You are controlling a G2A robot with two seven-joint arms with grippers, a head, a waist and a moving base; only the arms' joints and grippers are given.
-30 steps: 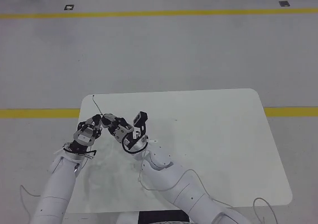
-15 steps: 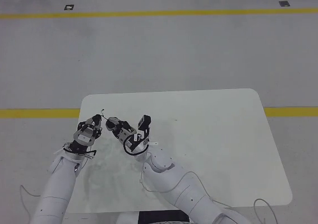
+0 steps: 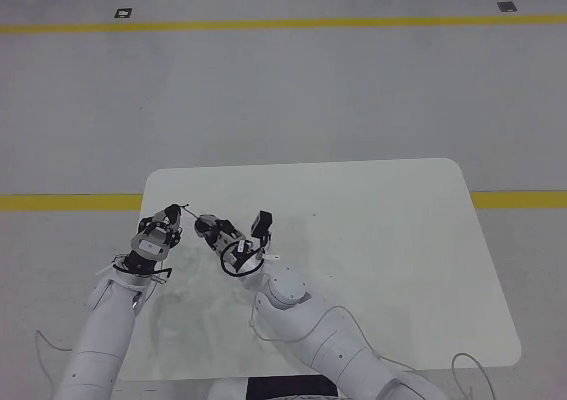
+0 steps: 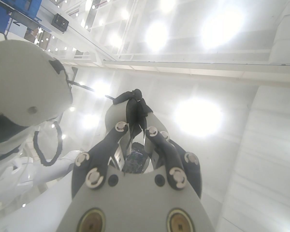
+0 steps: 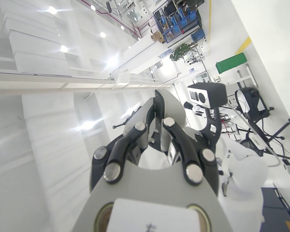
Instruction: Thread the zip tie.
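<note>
The zip tie [image 3: 189, 210] is a thin black strap held above the far left part of the white table [image 3: 383, 250]. My left gripper [image 3: 173, 212] is shut on one end of it. In the left wrist view that gripper [image 4: 134, 97] pinches the black tie, and the strap [image 4: 87, 87] runs off behind the right arm's white wrist [image 4: 26, 85]. My right gripper [image 3: 203, 224] sits just right of the left one, fingers together on the strap. In the right wrist view a short black piece of the zip tie [image 5: 123, 123] sticks out beside the shut gripper [image 5: 157, 95].
The table's left edge [image 3: 147, 200] lies close to the left gripper. A yellow floor line [image 3: 53, 202] runs past the table on both sides. The table's right half is bare white surface.
The free tail of the zip tie that stuck out toward the table's far edge has grown much shorter. The right gripper has shifted slightly right, away from the left one. The left arm stayed put.
</note>
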